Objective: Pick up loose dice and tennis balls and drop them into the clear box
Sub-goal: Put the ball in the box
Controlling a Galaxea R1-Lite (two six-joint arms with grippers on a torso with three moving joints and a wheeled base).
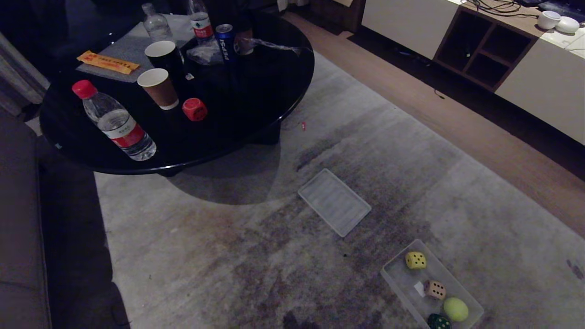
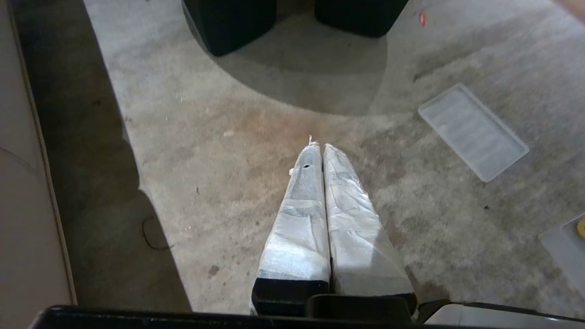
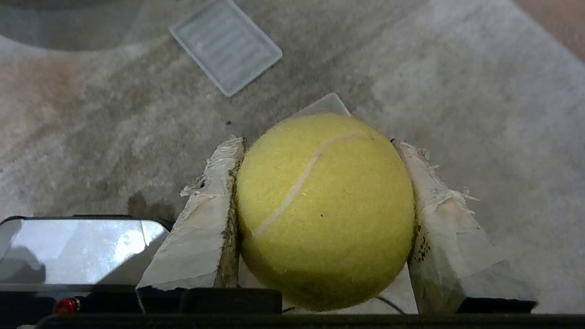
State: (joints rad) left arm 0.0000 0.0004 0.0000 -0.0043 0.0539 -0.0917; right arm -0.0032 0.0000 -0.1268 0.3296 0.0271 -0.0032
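Note:
My right gripper is shut on a yellow-green tennis ball, held above the grey carpet; a corner of the clear box peeks out behind the ball. In the head view the clear box sits on the carpet at the bottom right. It holds a yellow die, a brown die, a second tennis ball and a dark green die. A red die rests on the black round table. My left gripper hangs shut and empty over the carpet. Neither arm shows in the head view.
The flat ribbed clear lid lies on the carpet between table and box. On the table stand water bottles, paper cups and a Pepsi can. A sofa edge runs along the left; a cabinet stands at the far right.

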